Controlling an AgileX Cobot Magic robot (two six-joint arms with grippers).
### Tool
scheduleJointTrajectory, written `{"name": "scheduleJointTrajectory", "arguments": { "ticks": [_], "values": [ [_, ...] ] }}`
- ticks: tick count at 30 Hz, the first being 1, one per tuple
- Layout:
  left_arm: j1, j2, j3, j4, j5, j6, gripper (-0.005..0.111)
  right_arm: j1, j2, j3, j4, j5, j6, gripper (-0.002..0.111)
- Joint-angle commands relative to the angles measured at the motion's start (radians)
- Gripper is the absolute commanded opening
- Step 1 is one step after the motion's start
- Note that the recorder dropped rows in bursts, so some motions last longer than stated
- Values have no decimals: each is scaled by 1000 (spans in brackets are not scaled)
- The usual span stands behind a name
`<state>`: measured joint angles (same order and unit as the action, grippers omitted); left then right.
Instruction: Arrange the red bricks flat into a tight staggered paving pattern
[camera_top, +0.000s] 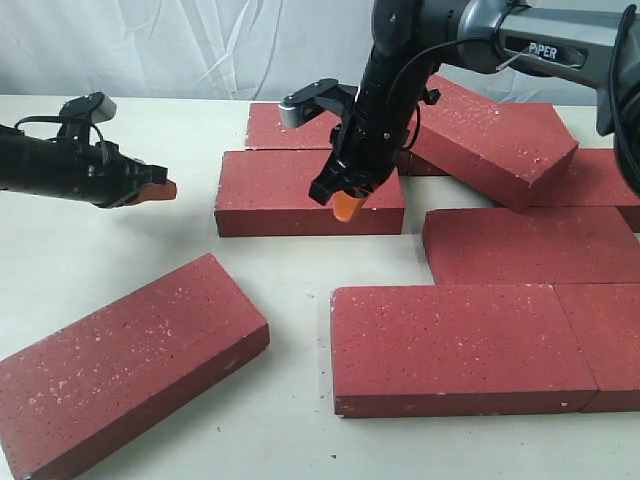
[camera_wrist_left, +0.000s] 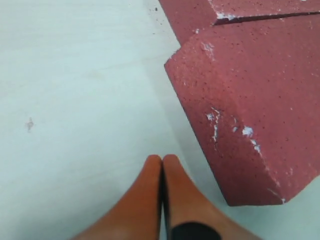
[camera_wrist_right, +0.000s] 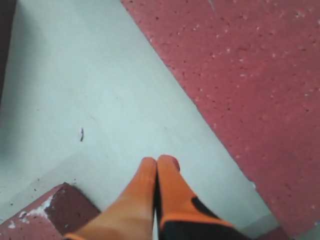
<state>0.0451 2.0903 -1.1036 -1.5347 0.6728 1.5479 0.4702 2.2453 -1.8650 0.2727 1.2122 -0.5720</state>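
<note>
White tabletop (camera_top: 120, 250) bears rough dark-red rectangular paving bricks (camera_top: 460, 345); left gripper (camera_wrist_left: 161, 159) and right gripper (camera_wrist_right: 159, 161) are pressed closed, empty, with brick edges beside their fingertips.

table (camera_top: 120, 235): pale, matte, bare patches | backdrop (camera_top: 150, 45): white creased cloth behind table
</note>
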Motion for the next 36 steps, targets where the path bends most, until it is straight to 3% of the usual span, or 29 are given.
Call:
{"name": "scheduleJointTrajectory", "arguments": {
  "ticks": [1, 6, 17, 36],
  "values": [
    [0, -8, -1, 10, 6, -30, 0, -4, -1, -5, 57, 9, -1, -1],
    [-38, 6, -1, -6, -77, -23, 0, 9, 24, -5, 103, 9, -38, -1],
    [-148, 59, -48, -46, -113, 5, 0, 7, 84, -5, 92, 1, -56, -1],
    [-245, 102, -85, -83, -127, 34, 0, 7, 84, -5, 25, 5, -56, -1]
  ]
}}
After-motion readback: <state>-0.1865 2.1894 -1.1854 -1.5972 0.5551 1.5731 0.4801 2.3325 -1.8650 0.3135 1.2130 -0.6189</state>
